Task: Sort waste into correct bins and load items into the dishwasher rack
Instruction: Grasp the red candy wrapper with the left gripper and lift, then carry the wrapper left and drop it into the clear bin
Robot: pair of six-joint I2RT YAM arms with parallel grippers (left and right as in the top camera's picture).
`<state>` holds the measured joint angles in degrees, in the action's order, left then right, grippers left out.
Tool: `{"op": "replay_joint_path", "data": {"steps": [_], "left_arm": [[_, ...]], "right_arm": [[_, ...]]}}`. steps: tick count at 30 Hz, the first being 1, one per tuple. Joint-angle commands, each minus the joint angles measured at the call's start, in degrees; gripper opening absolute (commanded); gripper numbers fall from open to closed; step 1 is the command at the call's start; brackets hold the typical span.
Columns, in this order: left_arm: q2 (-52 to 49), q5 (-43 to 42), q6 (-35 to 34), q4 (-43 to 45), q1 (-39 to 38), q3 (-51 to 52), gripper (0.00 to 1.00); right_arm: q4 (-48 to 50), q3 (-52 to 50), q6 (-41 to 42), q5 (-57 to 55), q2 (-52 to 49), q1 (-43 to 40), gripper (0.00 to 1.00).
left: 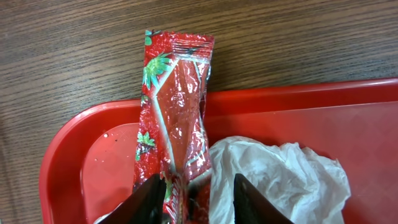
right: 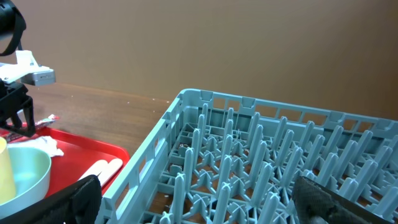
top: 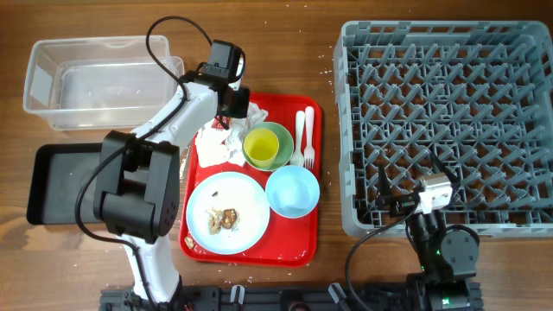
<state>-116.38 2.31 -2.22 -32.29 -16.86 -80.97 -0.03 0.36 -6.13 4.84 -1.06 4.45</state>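
Straddles the near end of the red-and-white wrapper (left: 174,106) with the left gripper (left: 196,202), low over the far left corner of the red tray (left: 74,162). Hugs it closely with both fingers (left: 149,202), with a fold of white napkin (left: 280,174) crowding in against the right one. Cannot tell whether truly clamped or only flanking. Over by the front wall of the dishwasher rack (right: 261,143), spreads the right gripper (right: 196,186) wide, grasping nothing.

Likely to go wrong in two ways. Could pinch the napkin along with the wrapper and drag both toward one bin. Could also slip off the glossy film if gripped only at its very end, dropping it on the tabletop (left: 74,50) short of the clear tub (top: 95,78) or the black tray (top: 60,181).

Lies lengthwise, straight away from the left gripper. Crosses the red tray's rim along its long axis. Points its crimped far end out over bare wood and tucks its near end inside the tray, just beside the napkin. Looks flat and limp, so apt to fold or swing once lifted.
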Motion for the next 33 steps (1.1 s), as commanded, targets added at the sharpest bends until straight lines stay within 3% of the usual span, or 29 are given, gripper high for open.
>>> {"op": "replay_joint_path", "data": {"steps": [1, 4, 6, 17, 25, 29, 33], "left_arm": [[-1.46, 1.03, 0.5, 0.35, 0.37, -0.59, 0.3], [-1.84, 1.01, 0.48, 0.42, 0.42, -0.57, 0.2], [-1.68, 1.05, 0.48, 0.44, 0.42, -0.68, 0.04], [12.02, 1.03, -10.84, 0.44, 1.68, -0.81, 0.04], [15.56, 0.28, -25.51, 1.51, 12.09, -0.81, 0.04], [15.67, -3.63, -36.09, 3.06, 20.22, -0.81, 0.04], [15.89, -16.98, -37.73, 8.04, 27.61, -0.81, 0.04]], "right_arm": [[0.15, -0.04, -0.52, -0.7, -0.28, -0.28, 1.0], [0.15, -0.04, -0.55, -0.7, -0.28, -0.28, 1.0], [0.15, -0.04, -0.52, -0.7, -0.28, -0.28, 1.0], [0.15, -0.04, -0.55, -0.7, -0.28, -0.28, 1.0], [0.15, -0.04, -0.52, -0.7, -0.28, -0.28, 1.0], [0.15, -0.04, -0.55, -0.7, -0.28, -0.28, 1.0], [0.15, -0.04, -0.55, -0.7, -0.28, -0.28, 1.0]]}}
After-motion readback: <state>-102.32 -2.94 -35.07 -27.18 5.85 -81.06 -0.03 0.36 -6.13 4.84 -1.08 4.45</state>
